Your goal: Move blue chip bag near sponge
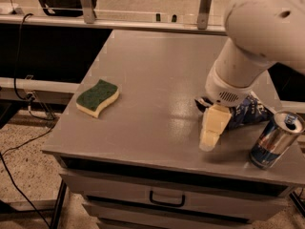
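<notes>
One drawer (167, 199) sits nearest, beneath the grey worktop (157, 70). Blue-and-silver drink can (276, 140) stands at the front right. Hand (208, 140) points down low over the worktop, left of the can; whether it is wide or narrow cannot be told. Blue chip bag (248, 114) lies just behind the hand, partly hidden. Sponge (97, 97) lies well apart, at the left.

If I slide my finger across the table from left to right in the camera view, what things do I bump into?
sponge → gripper, down low at the table's right side → drink can. The blue chip bag is left out: it lies partly behind the gripper, so its place is unclear.
</notes>
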### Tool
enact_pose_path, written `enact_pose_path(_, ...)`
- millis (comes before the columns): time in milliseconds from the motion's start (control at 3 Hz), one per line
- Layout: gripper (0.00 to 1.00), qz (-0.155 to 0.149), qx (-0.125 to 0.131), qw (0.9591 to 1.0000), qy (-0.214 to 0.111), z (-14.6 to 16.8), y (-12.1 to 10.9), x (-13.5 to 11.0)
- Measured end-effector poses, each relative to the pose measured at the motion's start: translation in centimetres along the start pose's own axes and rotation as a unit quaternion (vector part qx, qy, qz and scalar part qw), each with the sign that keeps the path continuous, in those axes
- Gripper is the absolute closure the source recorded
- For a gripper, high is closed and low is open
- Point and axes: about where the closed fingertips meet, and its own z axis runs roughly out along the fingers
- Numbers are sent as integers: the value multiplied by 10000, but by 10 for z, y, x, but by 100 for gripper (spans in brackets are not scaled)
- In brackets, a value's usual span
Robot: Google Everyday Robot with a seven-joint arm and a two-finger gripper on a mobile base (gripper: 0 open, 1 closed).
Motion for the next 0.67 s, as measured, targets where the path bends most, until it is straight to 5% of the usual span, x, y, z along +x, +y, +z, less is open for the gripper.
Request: enact_pose_path(667,40,1,-5,10000,4,3,1,-1)
